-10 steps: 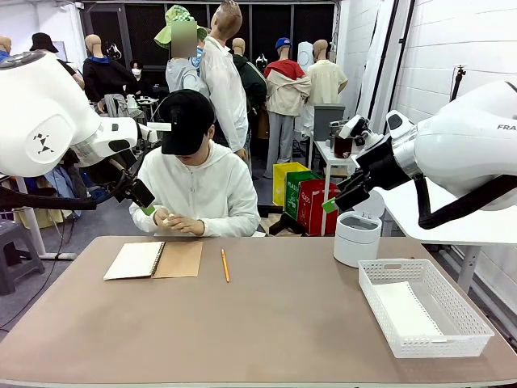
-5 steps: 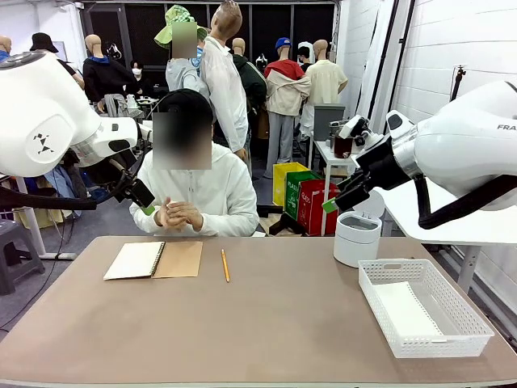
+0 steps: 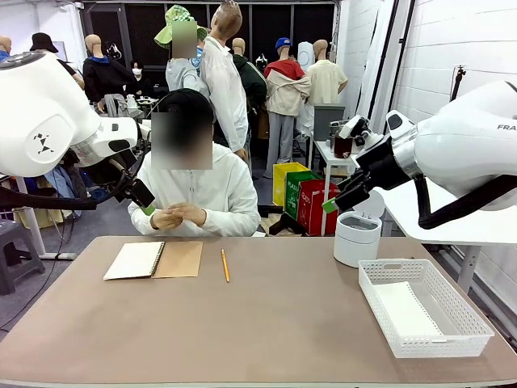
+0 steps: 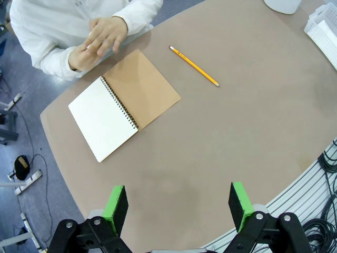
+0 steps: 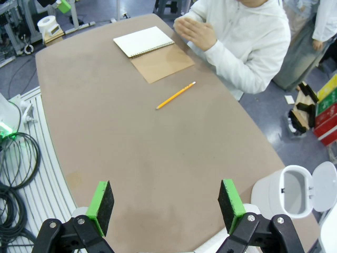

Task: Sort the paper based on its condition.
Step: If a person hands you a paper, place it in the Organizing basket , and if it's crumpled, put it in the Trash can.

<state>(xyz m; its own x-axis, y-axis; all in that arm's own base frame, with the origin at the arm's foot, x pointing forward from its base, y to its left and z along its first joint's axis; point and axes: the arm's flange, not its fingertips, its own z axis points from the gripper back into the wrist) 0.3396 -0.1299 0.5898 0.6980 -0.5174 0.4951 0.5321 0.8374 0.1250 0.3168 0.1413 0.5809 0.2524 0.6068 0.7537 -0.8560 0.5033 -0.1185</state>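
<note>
Over on the robot's right side of the table (image 3: 266,323), the paper (image 3: 406,310) is lying flat in the bottom of a white lattice basket (image 3: 477,327). It's a plain white sheet with a row of tiny punched holes down one long edge, and it looks smooth, no crumples that I can make out. Nothing else in the basket as far as I can tell.

Just behind the basket sits a small white bin (image 3: 356,238) with its flip lid open; from the right wrist view its inside (image 5: 293,187) looks light grey and apparently empty.

Both arms are up off the table. The left gripper (image 4: 179,203) has its green pads spread wide apart with nothing between them, same deal for the right gripper (image 5: 166,207).

Across the table, the person's hands (image 3: 178,216) are pressed together at the far edge, right behind a spiral notebook (image 3: 153,259) lying open with its brown cover folded out. A yellow pencil (image 3: 225,264) lies just beside the notebook.
</note>
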